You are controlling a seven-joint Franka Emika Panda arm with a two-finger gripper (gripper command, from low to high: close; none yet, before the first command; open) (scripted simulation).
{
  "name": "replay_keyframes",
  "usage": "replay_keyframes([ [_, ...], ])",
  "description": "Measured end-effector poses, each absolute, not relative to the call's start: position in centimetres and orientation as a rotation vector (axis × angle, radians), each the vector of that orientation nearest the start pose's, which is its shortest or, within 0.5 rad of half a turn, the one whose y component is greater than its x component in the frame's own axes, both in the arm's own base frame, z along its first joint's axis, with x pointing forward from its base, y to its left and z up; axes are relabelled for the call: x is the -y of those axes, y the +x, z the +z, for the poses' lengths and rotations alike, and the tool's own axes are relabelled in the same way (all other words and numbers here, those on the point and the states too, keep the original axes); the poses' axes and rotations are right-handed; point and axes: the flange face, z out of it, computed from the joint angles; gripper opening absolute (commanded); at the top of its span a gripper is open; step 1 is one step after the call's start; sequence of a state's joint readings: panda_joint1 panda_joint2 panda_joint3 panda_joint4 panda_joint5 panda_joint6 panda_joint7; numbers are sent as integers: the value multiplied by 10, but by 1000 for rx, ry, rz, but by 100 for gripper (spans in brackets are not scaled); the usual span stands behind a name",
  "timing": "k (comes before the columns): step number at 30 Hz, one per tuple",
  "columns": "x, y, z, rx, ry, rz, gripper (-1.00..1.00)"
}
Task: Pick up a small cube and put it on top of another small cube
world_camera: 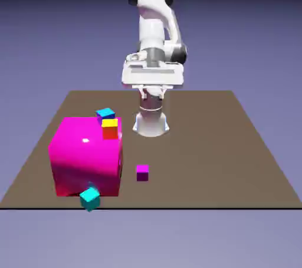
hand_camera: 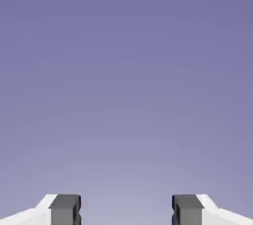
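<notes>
The hand (hand_camera: 126, 211) was spread wide, empty, well above the purple cube (world_camera: 142, 172) and teal cube (world_camera: 89, 198) on the counter (world_camera: 206, 155).

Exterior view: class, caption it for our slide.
Panda arm raised behind a big magenta cube, with small cubes scattered on the brown table.

So the table (world_camera: 236, 143) is a plain brown slab. Sitting on it toward the exterior view's left is a big glossy pink block (world_camera: 85, 158), easily the largest thing there. A teal cube (world_camera: 89, 198) is right at the near edge, tilted, up against the block's front face. A small magenta cube (world_camera: 142, 172) sits alone just right of the block. The robot's base (world_camera: 151, 123) stands near the far edge.
</notes>
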State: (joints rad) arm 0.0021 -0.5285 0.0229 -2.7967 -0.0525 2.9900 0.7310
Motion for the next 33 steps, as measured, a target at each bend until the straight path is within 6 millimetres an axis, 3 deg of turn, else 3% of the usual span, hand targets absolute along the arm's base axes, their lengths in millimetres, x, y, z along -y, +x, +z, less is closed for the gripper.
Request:
replay_keyframes([
  [7,-52,412,341,-426,-3182,-551,0],
  [15,-72,400,236,297,-3589,49,0],
  [20,-76,388,184,824,-3671,403,0],
  [26,-83,380,135,1495,-3606,710,0],
  [28,-83,380,133,1511,-3602,716,0],
  [32,-45,381,83,1510,-3603,716,0],
  [33,-44,380,82,1510,-3603,716,-100],
])
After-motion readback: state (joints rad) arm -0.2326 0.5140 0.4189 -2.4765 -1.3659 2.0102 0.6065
